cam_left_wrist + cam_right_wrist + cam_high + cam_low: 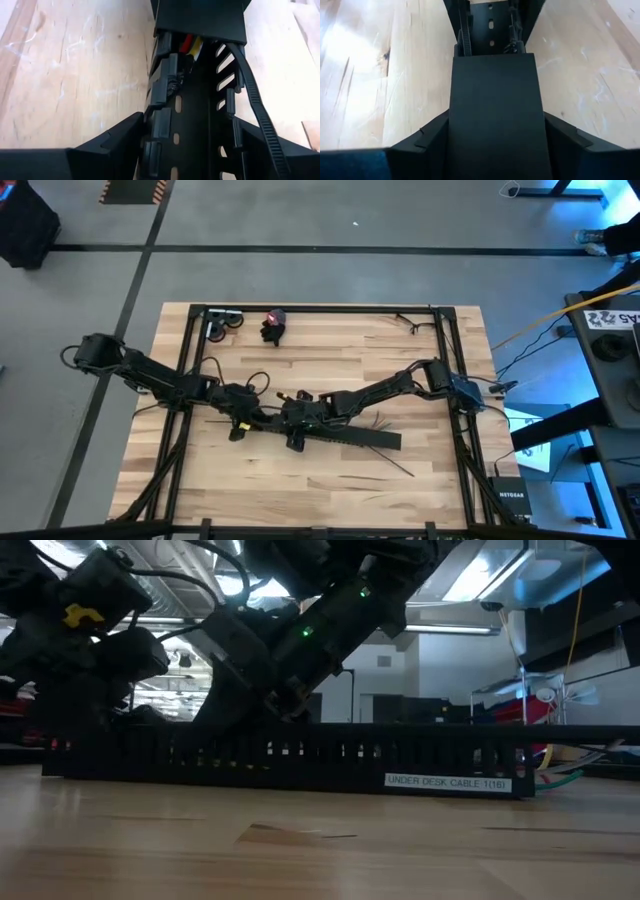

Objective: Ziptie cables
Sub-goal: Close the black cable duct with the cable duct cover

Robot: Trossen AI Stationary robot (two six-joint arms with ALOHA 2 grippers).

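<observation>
Where the two dark arms meet near the centre of the high view, the left gripper (240,420) and the right gripper (297,428) both sit over a long black slotted cable tray (350,437) that lies across the middle of the wooden table (330,350). In the left wrist view the left gripper's fingers (115,142) stand on either side of the tray's slotted walls, but whether they clamp it or merely straddle it cannot be told. The right gripper's fingers (432,135) flank the flat black cover of the same tray, part open, not grasping it. The cables (192,44) show as red and yellow wires tucked inside the tray's channel, under the cover's edge, in the upper middle of the left wrist view. A ridged black zip-tie (260,107) runs along the tray's right wall there. In the low view the tray's white label (447,782) sits at the lower right.
</observation>
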